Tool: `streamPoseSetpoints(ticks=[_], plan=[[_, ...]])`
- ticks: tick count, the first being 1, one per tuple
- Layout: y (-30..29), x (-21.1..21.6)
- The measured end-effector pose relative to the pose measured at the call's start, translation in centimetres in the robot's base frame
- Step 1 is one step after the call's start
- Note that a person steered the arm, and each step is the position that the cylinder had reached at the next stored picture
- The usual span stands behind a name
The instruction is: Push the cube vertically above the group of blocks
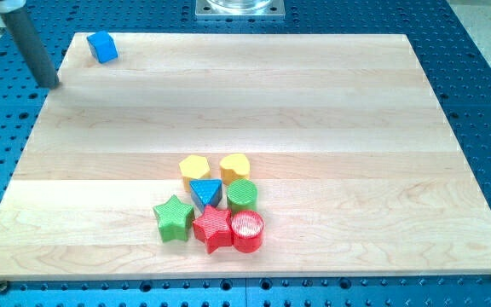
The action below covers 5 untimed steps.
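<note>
The wooden table [245, 111] fills most of the view and lies on a blue perforated base [484, 102]. At the view's top, in the middle, a grey metal mount [239, 8] shows partly. The dark rod [31, 43] comes down from the view's top left corner, and my tip [52, 85] stands just at the left edge of the table; the arm carries no claw, so there is nothing released or clenched to tell. The blue cube [102, 47] lies near the top left corner of the table, a little right of and above my tip, not touching it, and well apart from the group. The group sits low in the middle: a yellow hexagon [194, 167] and a second yellow block [234, 165] on top, below them a blue triangle [205, 193] and a green cylinder [242, 194], and lowest a green star [173, 218], a red star [213, 228] and a red cylinder [247, 231].
</note>
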<state>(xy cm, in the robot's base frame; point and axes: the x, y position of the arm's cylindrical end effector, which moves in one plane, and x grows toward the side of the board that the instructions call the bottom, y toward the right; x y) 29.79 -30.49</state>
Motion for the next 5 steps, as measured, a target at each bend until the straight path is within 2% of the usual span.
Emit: streamPoseSetpoints(ticks=[2, 3, 4, 5], plan=[[2.6, -6.8], [9.5, -7.0], [20.8, -5.0], [26.0, -3.9]])
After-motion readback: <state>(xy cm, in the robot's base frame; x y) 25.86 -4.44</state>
